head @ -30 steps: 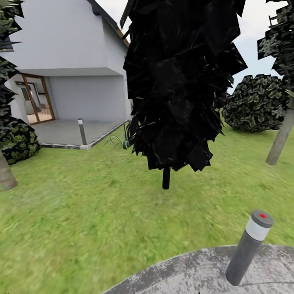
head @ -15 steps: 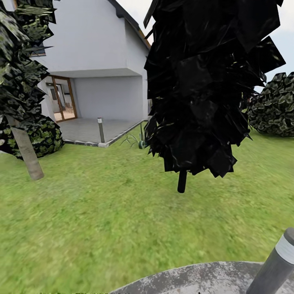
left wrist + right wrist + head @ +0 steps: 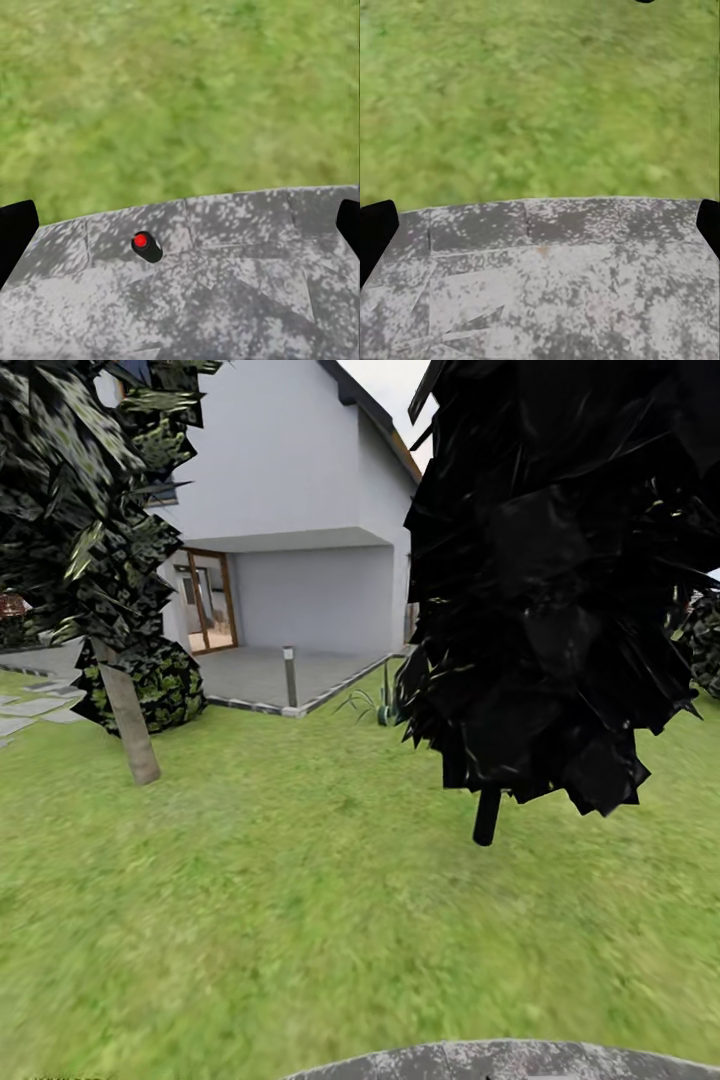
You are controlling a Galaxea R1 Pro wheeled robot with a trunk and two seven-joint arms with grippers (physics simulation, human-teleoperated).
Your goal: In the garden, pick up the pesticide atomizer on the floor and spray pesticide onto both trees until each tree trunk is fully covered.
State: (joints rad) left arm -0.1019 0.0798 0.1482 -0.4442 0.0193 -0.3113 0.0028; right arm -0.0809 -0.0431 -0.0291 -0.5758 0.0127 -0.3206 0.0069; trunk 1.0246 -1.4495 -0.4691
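A small dark pesticide atomizer with a red top stands on the grey mottled floor, just inside the paving's curved edge where it meets the grass lawn, seen from the left wrist camera. It lies below and ahead of the left hand, whose dark fingertips show wide apart at the frame's two sides, spread and holding nothing; seen almost from above, the bottle appears upright. The right hand, likewise spread and empty, looks down on bare paving, so the left arm seems the nearer for the pickup. In the head view, a pale tree trunk leans at the far left before a white house, and a dark columnar tree stands close on the right.
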